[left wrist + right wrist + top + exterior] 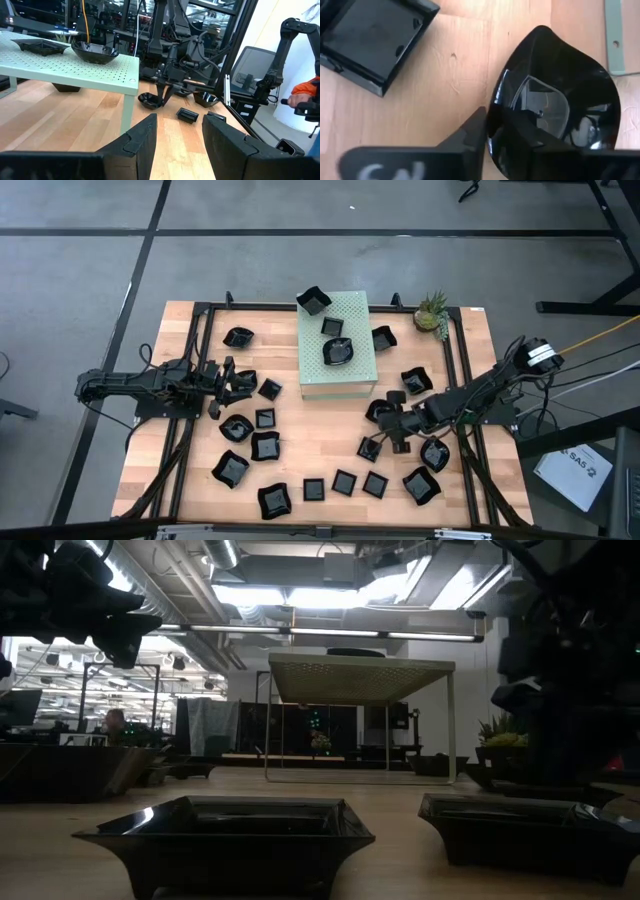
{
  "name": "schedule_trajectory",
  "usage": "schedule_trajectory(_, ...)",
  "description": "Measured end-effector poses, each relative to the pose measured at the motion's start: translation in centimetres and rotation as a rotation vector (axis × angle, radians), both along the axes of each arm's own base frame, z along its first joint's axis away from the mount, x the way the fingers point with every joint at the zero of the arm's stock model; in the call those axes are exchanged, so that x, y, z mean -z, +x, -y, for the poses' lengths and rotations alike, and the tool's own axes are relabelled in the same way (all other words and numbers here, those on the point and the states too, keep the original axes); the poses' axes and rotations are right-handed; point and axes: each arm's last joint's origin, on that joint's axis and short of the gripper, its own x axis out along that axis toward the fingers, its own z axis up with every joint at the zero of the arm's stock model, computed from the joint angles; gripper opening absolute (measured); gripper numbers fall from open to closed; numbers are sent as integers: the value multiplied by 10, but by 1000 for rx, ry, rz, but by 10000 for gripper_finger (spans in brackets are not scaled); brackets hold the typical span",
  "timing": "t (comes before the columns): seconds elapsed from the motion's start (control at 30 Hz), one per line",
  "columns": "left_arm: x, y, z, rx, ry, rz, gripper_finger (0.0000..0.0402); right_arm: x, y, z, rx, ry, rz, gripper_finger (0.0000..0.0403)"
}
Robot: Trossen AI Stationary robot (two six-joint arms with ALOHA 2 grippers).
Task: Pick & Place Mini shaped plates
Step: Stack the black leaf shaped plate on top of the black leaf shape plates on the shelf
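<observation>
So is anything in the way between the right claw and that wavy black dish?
Nothing visible is. The right gripper has the rim of the wavy dish between its fingers, one inside, one outside. A square plate lies beside it, apart. The left gripper waits open, across the table.

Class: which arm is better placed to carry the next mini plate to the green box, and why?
Right. The right gripper already pinches the wavy plate's rim near the green box; the left gripper hangs open and empty.

Some two dozen glossy black mini shaped plates (pixel 265 446), square or wavy-rimmed, are scattered upright across the wooden tabletop. Three are set higher, on the pale green box. One wavy-rimmed plate (pixel 555 100) is pinched at its rim.
</observation>
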Motion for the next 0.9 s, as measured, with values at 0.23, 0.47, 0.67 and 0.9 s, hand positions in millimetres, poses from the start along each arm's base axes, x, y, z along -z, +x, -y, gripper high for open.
schedule_trajectory(0.23,0,0,0,-1,0,0,152,-1,1,0,10,1,10,7)
schedule_trajectory(0.47,0,0,0,0,0,0,152,-6,2,-2,5,41,-6,5)
schedule_trajectory(0.67,0,0,0,0,0,0,152,-12,0,-1,13,38,-37,6)
schedule_trajectory(0.9,0,0,0,0,0,0,152,-17,-2,3,20,60,-37,4)
